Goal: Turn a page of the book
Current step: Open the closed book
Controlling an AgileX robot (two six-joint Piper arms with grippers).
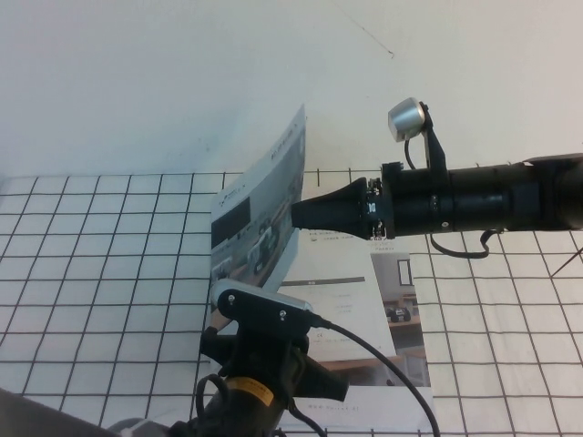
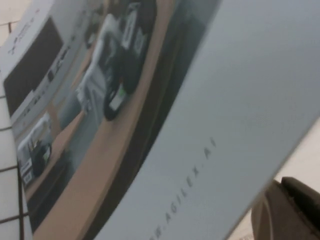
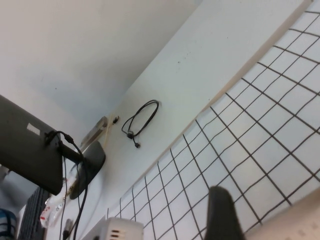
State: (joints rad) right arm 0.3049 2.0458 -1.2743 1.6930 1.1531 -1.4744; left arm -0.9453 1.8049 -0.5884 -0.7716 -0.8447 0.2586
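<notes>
Page (image 1: 264,205) stands lifted off the book (image 1: 364,309) — right gripper (image 1: 296,217) touching it, left gripper (image 1: 217,332) below; jaws unreadable.

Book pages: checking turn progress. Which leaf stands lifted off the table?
The page with the classroom photo stands upright against the right gripper; the book beneath lies flat. The left gripper sits near its front edge.
</notes>
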